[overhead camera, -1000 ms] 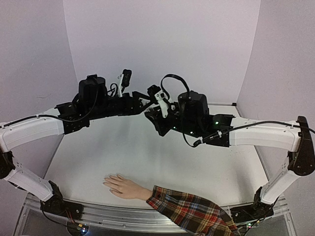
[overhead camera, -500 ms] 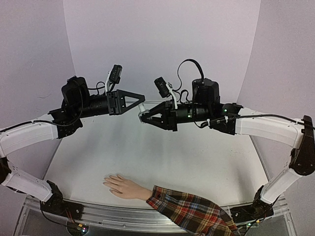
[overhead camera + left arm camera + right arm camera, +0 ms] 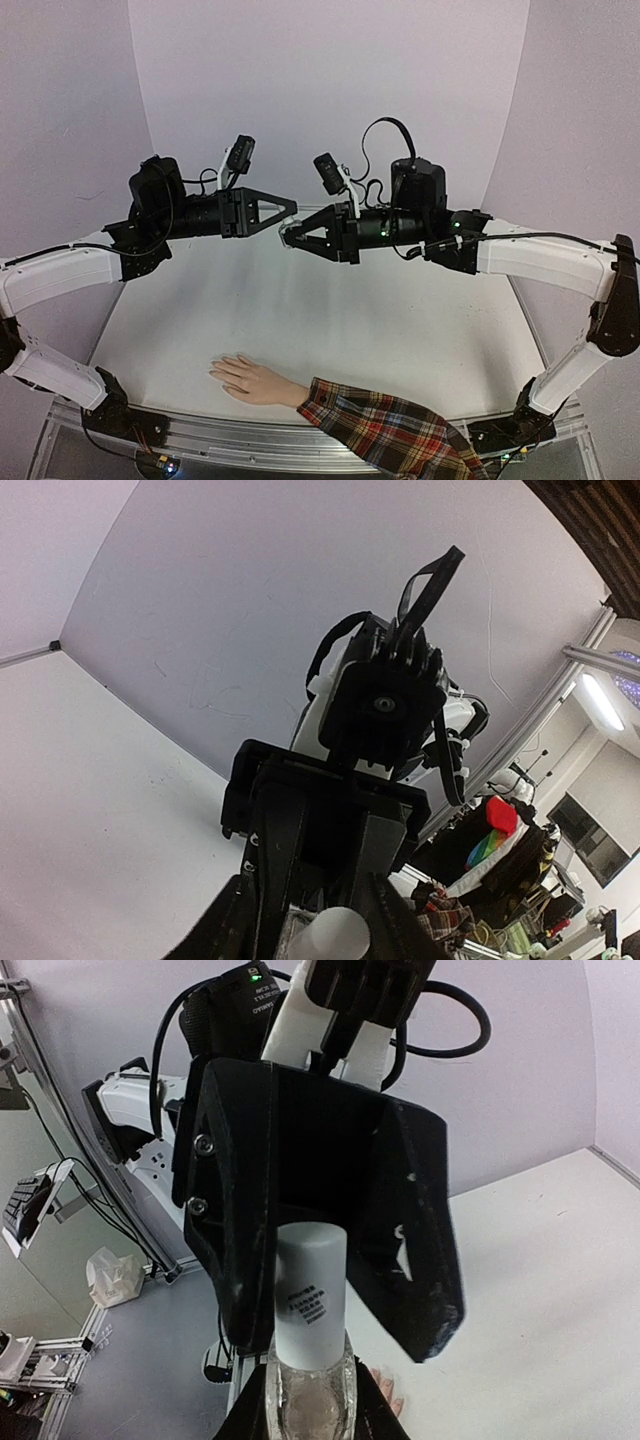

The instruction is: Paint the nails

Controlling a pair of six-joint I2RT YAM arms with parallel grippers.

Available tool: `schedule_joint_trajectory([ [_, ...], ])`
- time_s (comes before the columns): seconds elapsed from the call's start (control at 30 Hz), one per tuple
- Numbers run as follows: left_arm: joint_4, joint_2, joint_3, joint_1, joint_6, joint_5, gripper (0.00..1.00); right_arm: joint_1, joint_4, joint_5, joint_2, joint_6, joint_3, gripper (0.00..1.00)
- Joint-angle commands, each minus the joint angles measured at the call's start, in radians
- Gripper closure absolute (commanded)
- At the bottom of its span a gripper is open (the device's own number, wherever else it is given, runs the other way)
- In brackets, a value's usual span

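Note:
A beige mannequin hand (image 3: 250, 379) in a red plaid sleeve (image 3: 385, 430) lies palm down at the table's near edge. Its nails (image 3: 218, 372) are tiny and pale at the fingertips, and some fingertips (image 3: 388, 1401) also show far below in the right wrist view. High over the table's far middle the two grippers meet tip to tip. My right gripper (image 3: 289, 237) (image 3: 309, 1392) is shut on a small clear bottle (image 3: 308, 1400). The bottle's white cap (image 3: 310, 1295) (image 3: 331, 937) sits between the black fingers (image 3: 412, 1250) of my left gripper (image 3: 291, 213) (image 3: 322, 932), which stand open around it.
The white table (image 3: 330, 320) lies well below both grippers, with purple walls behind and at the sides. The right arm's gripper body (image 3: 322, 825) and wrist camera (image 3: 385, 705) fill the left wrist view. The aluminium rail (image 3: 230, 432) runs along the near edge.
My right arm rose, my left drew back, and both levelled out facing each other. In the last half second my left gripper slid right over the cap and its jaws stayed open around it. The mannequin hand stayed still.

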Motion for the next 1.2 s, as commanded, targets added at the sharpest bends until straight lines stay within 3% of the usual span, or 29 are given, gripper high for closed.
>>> schedule_joint_trajectory([
  [0.0,-0.006,0.005,0.06,0.0,0.028,0.008,0.73,0.0,0.059,0.095,0.012,0.015,0.039,1.0],
  [0.17,-0.145,0.011,0.114,-0.011,0.103,-0.116,0.99,0.008,0.056,0.34,-0.004,0.029,0.019,1.0],
  [0.23,-0.311,0.027,0.175,-0.06,0.179,-0.344,1.0,0.066,0.007,0.674,-0.007,-0.011,0.029,1.0],
  [0.33,-0.526,0.08,0.282,-0.145,0.201,-0.759,1.0,0.232,-0.036,1.412,0.073,-0.224,0.121,1.0],
  [0.37,-0.568,0.095,0.311,-0.155,0.17,-0.852,1.0,0.263,-0.019,1.562,0.11,-0.308,0.155,1.0],
  [0.43,-0.6,0.113,0.331,-0.156,0.112,-0.916,1.0,0.29,0.024,1.65,0.158,-0.394,0.181,1.0],
  [0.53,-0.55,0.106,0.31,-0.155,0.132,-0.845,1.0,0.285,0.028,1.475,0.131,-0.38,0.146,1.0],
  [0.63,-0.438,0.065,0.247,-0.143,0.142,-0.706,0.97,0.263,0.018,1.144,0.067,-0.353,0.092,1.0],
  [0.67,-0.384,0.043,0.214,-0.131,0.138,-0.648,0.87,0.249,0.014,1.022,0.046,-0.343,0.072,1.0],
  [0.73,-0.28,-0.003,0.137,-0.107,0.121,-0.547,0.56,0.213,0.006,0.788,0.002,-0.307,0.03,1.0],
  [0.8,-0.185,-0.051,0.072,-0.078,0.103,-0.443,0.31,0.15,0.006,0.537,-0.032,-0.238,0.007,1.0],
  [0.87,-0.122,-0.088,0.032,-0.042,0.075,-0.356,0.23,0.082,0.012,0.304,-0.048,-0.143,-0.005,1.0],
  [1.0,0.0,-0.113,-0.031,0.008,0.017,-0.198,0.22,0.008,0.049,-0.02,-0.038,-0.04,0.005,1.0],
  [1.17,0.059,-0.056,0.008,0.011,-0.014,-0.044,0.31,-0.017,0.102,-0.209,0.023,0.06,0.068,1.0],
])
